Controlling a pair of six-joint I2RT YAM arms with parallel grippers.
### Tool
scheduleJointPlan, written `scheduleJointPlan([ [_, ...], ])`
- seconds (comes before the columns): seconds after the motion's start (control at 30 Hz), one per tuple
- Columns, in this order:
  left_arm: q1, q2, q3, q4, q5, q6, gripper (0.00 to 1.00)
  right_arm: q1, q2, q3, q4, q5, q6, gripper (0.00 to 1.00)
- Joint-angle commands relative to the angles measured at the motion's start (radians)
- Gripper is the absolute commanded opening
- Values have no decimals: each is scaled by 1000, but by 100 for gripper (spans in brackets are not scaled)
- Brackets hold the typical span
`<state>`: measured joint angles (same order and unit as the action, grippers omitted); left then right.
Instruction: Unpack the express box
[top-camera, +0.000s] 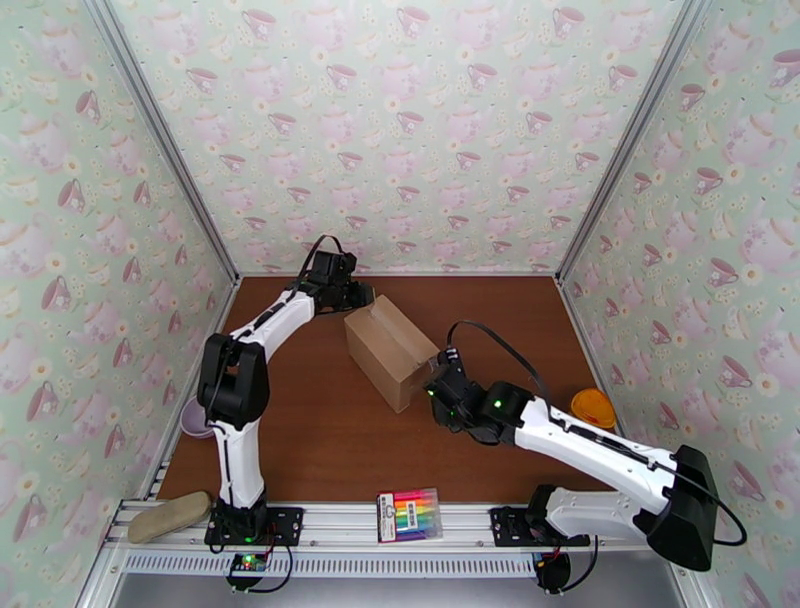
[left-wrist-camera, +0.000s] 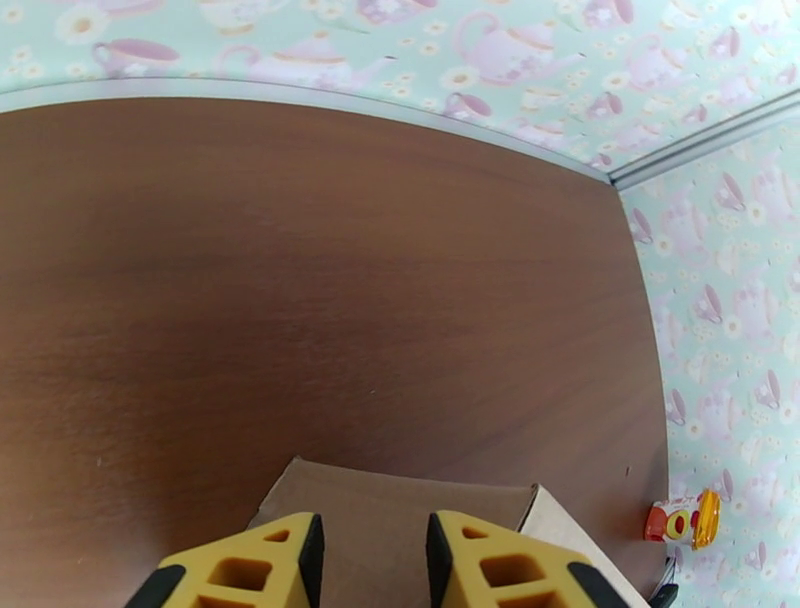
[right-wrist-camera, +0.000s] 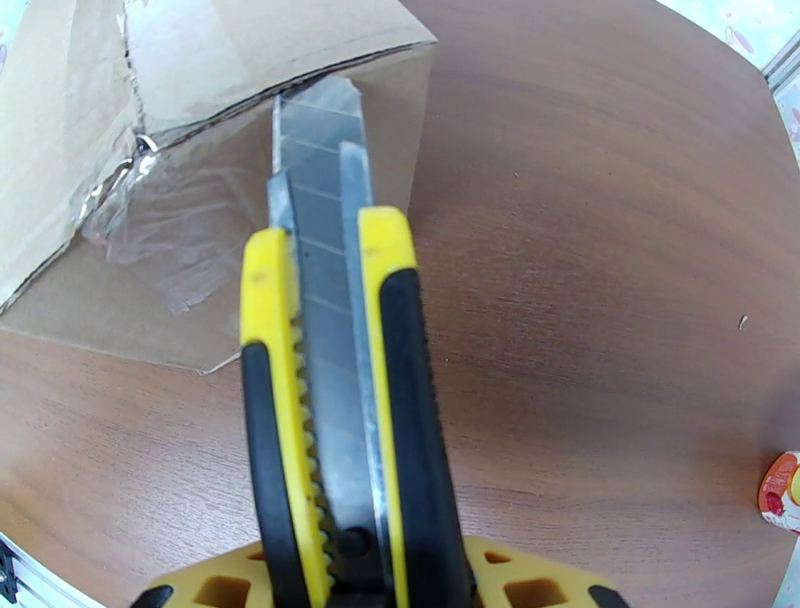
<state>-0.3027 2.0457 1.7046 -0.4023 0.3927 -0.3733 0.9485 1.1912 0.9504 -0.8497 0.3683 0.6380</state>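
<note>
The express box (top-camera: 388, 350), a tan cardboard carton, lies at an angle in the middle of the brown table. My right gripper (top-camera: 440, 385) is at its near right end, shut on a yellow and black utility knife (right-wrist-camera: 340, 380). The bare blade reaches to the box (right-wrist-camera: 60, 130) at its taped end seam, where clear tape (right-wrist-camera: 170, 230) is torn and crinkled. My left gripper (top-camera: 357, 296) is at the far end of the box. In the left wrist view its yellow fingers (left-wrist-camera: 280, 565) stand a little apart, with the box (left-wrist-camera: 390, 520) just below them.
A pack of rainbow markers (top-camera: 408, 515) lies on the front rail. An orange and yellow round thing (top-camera: 593, 408) sits by the right wall. A purple disc (top-camera: 195, 418) lies by the left wall, and a tan oblong thing (top-camera: 170, 515) at the front left corner.
</note>
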Motion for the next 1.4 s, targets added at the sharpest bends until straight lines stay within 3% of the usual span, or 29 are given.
scheduleJointPlan([
  [0.0, -14, 43, 16, -13, 63, 39, 36, -9, -31, -12, 41, -21, -24, 0],
  [0.5, 2, 67, 15, 18, 83, 21, 36, -30, -45, -24, 57, -123, -34, 0],
  [1.37, -3, 80, -2, 68, 213, 59, 36, -96, 19, 13, 72, -132, -140, 0],
])
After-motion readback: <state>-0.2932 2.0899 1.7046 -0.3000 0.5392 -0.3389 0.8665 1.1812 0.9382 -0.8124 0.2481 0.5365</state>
